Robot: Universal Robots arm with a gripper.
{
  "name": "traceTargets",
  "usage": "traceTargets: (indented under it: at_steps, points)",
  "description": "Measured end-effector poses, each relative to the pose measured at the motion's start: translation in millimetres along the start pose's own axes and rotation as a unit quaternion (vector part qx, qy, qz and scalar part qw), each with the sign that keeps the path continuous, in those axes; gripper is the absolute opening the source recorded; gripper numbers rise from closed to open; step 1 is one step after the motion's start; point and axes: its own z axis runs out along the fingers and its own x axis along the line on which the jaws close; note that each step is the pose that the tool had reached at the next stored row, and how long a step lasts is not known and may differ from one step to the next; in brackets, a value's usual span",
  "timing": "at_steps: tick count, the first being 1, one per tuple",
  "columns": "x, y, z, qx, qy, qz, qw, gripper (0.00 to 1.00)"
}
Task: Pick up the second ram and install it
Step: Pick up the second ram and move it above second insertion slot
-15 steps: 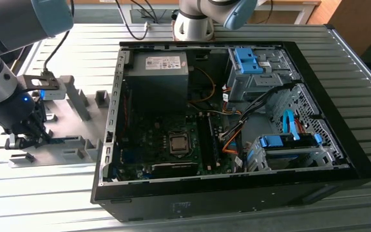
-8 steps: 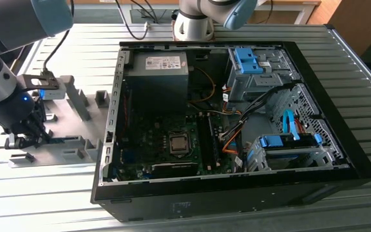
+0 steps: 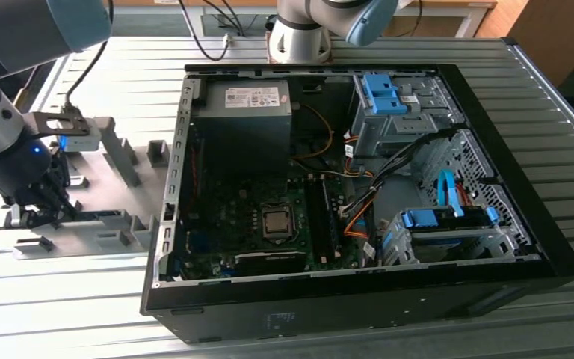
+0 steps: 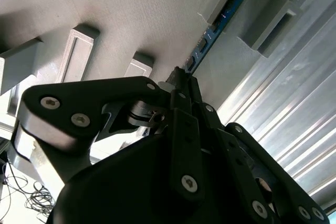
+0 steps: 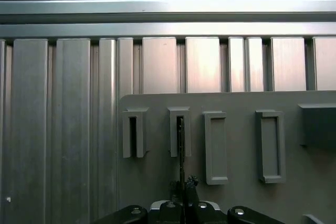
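Note:
The second ram (image 4: 211, 34) is a thin blue-green board standing on edge in the slots of the grey fixture plate (image 4: 131, 3). In the first wrist view the second ram (image 5: 181, 150) appears edge-on as a thin dark line running from a slotted block down to my gripper (image 5: 184, 186). In the second wrist view my gripper (image 4: 181, 77) has its black fingers closed together on the near end of the stick. In the exterior view my gripper (image 3: 39, 215) is low over the fixture plate (image 3: 98, 191), at the exterior view's left, well apart from the computer case.
An open computer case (image 3: 526, 250) lies on the ribbed metal table (image 3: 57, 299), with its motherboard (image 3: 267, 224) and long memory slots (image 3: 319, 217) exposed. Blue drive-bay latches (image 3: 382, 93) sit at the case's far side. Another arm's base (image 3: 302, 37) stands behind. An empty slotted block (image 5: 134, 135) is beside the ram.

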Motion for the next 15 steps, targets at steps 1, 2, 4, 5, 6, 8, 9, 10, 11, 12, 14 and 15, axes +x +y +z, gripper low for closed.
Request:
traceTargets:
  at_steps: [1, 2, 4, 5, 6, 8, 9, 10, 11, 12, 14, 15]
  points:
    - [0.0, 0.0, 0.0, 0.0000, 0.0000, 0.000, 1.0000, 0.14]
    - [0.0, 0.0, 0.0, 0.0000, 0.0000, 0.000, 1.0000, 0.14]
    - [0.0, 0.0, -0.2, 0.0000, 0.0000, 0.000, 1.0000, 0.14]
    - [0.0, 0.0, -0.7, -0.0001, 0.0001, 0.000, 1.0000, 0.14]
    - [0.0, 0.0, -1.2, -0.0002, 0.0001, 0.000, 1.0000, 0.14]
    - [0.0, 0.1, -2.6, -0.0001, 0.0001, 0.000, 1.0000, 0.14]
    - [-0.1, 0.1, -3.6, 0.0000, 0.0000, 0.000, 1.0000, 0.14]
    - [-0.1, 0.1, -4.7, 0.0000, 0.0000, 0.000, 1.0000, 0.14]
    - [-0.1, 0.1, -5.7, 0.0000, 0.0000, 0.000, 1.0000, 0.14]
    - [-0.1, 0.1, -6.9, 0.0000, 0.0001, 0.000, 1.0000, 0.14]
    - [-0.1, 0.2, -9.0, 0.0000, 0.0000, 0.000, 1.0000, 0.14]
    - [-0.2, 0.2, -10.1, 0.0000, 0.0000, 0.000, 1.0000, 0.14]
